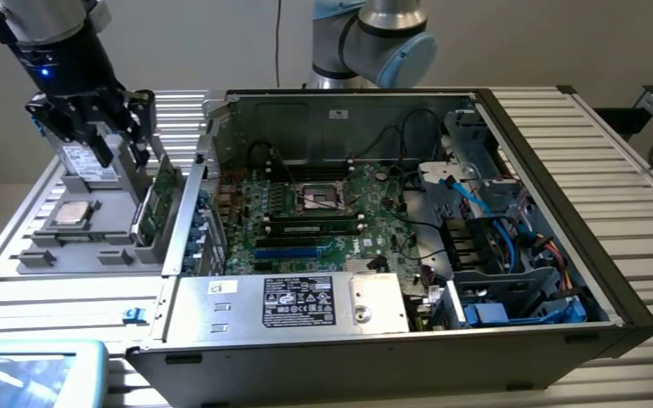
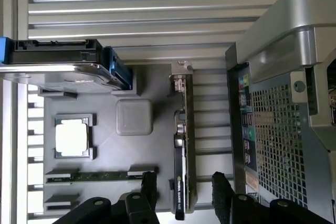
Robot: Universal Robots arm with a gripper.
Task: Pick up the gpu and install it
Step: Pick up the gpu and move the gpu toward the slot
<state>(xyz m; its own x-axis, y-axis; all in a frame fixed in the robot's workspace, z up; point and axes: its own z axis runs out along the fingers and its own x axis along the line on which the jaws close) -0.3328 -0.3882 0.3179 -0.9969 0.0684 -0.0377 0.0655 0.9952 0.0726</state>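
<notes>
The gpu point(image 1: 164, 194) stands on its long edge in a slot of the grey holder tray point(image 1: 82, 242), to the exterior view's left of the open PC case point(image 1: 530, 170). Its green board faces the case. My gripper point(image 1: 120, 151) hangs just above the tray, open. In the wrist view the gpu point(image 2: 181, 145) appears edge-on, and my gripper point(image 2: 185, 192) straddles one end of it without touching. One black finger point(image 2: 148, 186) stands on each side of the card, with a gap to it. The motherboard point(image 1: 315, 212) lies bare inside the case.
The tray also carries a silver hard drive point(image 2: 52, 72), a CPU point(image 2: 73, 136), a RAM stick point(image 2: 100, 176) and a grey block point(image 2: 134, 116). The case's perforated wall point(image 2: 278, 145) rises close beside the gpu. Cables point(image 1: 474, 195) and a power supply point(image 1: 303, 302) crowd the case.
</notes>
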